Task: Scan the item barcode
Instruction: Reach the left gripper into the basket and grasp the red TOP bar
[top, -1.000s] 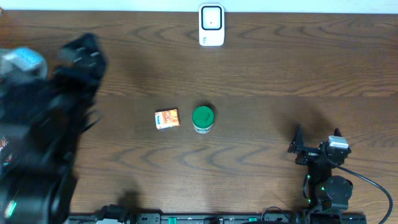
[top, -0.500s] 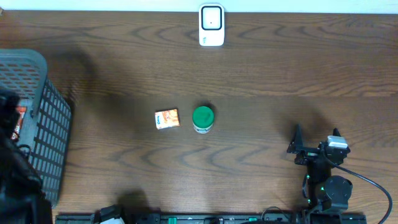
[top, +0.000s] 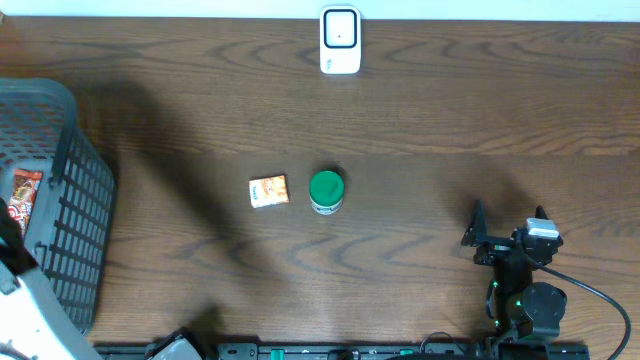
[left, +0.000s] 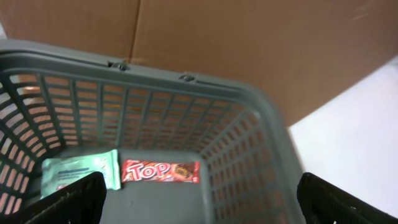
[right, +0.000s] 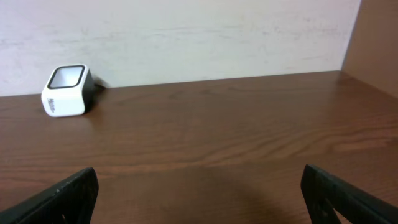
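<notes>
The white barcode scanner stands at the table's far edge and also shows at the left of the right wrist view, scanner. A small orange box and a green-lidded jar sit side by side mid-table. My left gripper hangs open above the grey basket, empty. Below it lie a red "Top" bar and a mint packet. My right gripper rests open at the near right, empty, well apart from both items.
The basket fills the table's left edge, with the red bar visible inside it. Part of the left arm shows at the bottom-left corner. Brown cardboard stands behind the basket.
The left arm, which covered the basket a second ago, has swung off toward the bottom-left edge and uncovered it. The right arm and the table items have not moved.
</notes>
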